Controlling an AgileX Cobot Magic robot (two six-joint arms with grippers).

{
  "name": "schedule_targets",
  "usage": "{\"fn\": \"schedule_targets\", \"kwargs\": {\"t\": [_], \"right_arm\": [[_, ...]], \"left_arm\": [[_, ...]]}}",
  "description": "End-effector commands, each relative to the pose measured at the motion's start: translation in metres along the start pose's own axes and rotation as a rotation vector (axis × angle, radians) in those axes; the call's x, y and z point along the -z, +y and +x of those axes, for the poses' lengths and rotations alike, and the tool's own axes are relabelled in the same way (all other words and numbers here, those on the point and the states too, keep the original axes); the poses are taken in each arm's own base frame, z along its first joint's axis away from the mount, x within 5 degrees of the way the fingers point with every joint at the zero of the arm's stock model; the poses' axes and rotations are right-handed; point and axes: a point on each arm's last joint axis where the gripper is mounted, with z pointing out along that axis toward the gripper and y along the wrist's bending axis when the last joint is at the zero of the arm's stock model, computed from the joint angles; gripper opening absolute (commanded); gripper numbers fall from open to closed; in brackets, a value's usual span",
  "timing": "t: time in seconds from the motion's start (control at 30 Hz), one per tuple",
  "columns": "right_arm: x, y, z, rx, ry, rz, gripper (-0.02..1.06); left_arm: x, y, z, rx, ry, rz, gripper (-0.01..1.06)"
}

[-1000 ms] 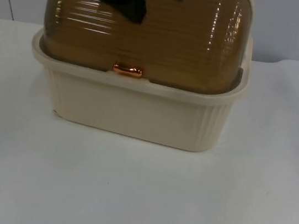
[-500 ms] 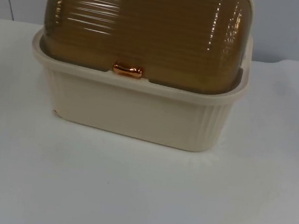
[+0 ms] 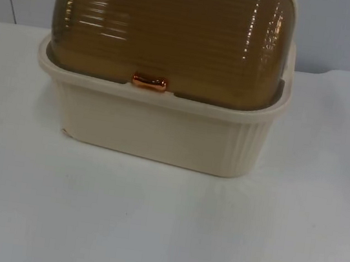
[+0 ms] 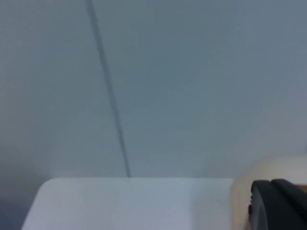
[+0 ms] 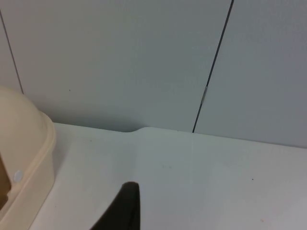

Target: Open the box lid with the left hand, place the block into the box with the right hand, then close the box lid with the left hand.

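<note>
The white table [image 3: 160, 233] ends at 12 o'clock at the grey partition wall [image 3: 345, 31], which has dark vertical seams.

the box [image 3: 155, 135] looks like cream plastic, smooth and a bit dull, with fine ribs down its right corner. its lid [image 3: 175, 33] looks like see-through brown plastic, shiny, with thin ridges running across it. the small handle [image 3: 150, 82] on the lid looks like shiny copper metal. the table [image 3: 160, 233] is white, smooth and matt. the wall [image 5: 120, 62] is grey, flat and matt.
</note>
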Motion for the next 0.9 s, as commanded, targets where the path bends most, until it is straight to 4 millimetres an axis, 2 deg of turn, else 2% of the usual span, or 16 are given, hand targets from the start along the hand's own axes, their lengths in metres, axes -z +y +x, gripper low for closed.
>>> {"fn": "schedule_targets", "kwargs": {"t": [0.0, 0.1, 0.27, 0.47, 0.53, 0.57, 0.6, 0.7, 0.73, 0.77, 0.87], "right_arm": [[0.004, 0.000, -0.003, 0.008, -0.021, 0.000, 1.05], [0.004, 0.000, -0.003, 0.001, -0.026, -0.002, 1.05], [0.004, 0.001, -0.003, -0.016, -0.028, -0.013, 1.05], [0.004, 0.001, -0.002, -0.016, -0.017, -0.015, 1.05], [0.004, 0.001, -0.002, -0.016, -0.017, -0.015, 1.05], [0.004, 0.001, -0.002, -0.016, -0.017, -0.015, 1.05], [0.004, 0.001, -0.002, -0.016, -0.017, -0.015, 1.05], [0.004, 0.001, -0.002, -0.016, -0.017, -0.015, 1.05], [0.004, 0.001, -0.002, -0.016, -0.017, -0.015, 1.05], [0.004, 0.001, -0.002, -0.016, -0.017, -0.015, 1.05], [0.004, 0.001, -0.003, -0.016, -0.019, -0.014, 1.05]], "left_arm": [[0.003, 0.010, 0.007, 0.021, -0.026, -0.021, 0.00], [0.003, 0.017, 0.011, 0.056, -0.020, -0.043, 0.00], [0.003, 0.016, 0.012, 0.095, -0.004, -0.028, 0.00], [0.003, 0.017, 0.009, 0.037, -0.039, -0.039, 0.01], [0.002, 0.017, 0.009, 0.013, -0.036, -0.050, 0.17], [0.002, 0.017, 0.009, 0.013, -0.036, -0.050, 0.17], [0.002, 0.017, 0.009, 0.013, -0.037, -0.049, 0.28], [-0.001, 0.017, 0.010, 0.003, -0.031, -0.053, 0.87], [-0.001, 0.017, 0.010, 0.003, -0.031, -0.053, 0.87], [-0.002, 0.018, 0.011, -0.017, -0.022, -0.065, 1.05], [-0.006, 0.019, 0.013, -0.042, -0.006, -0.082, 1.05]]}}
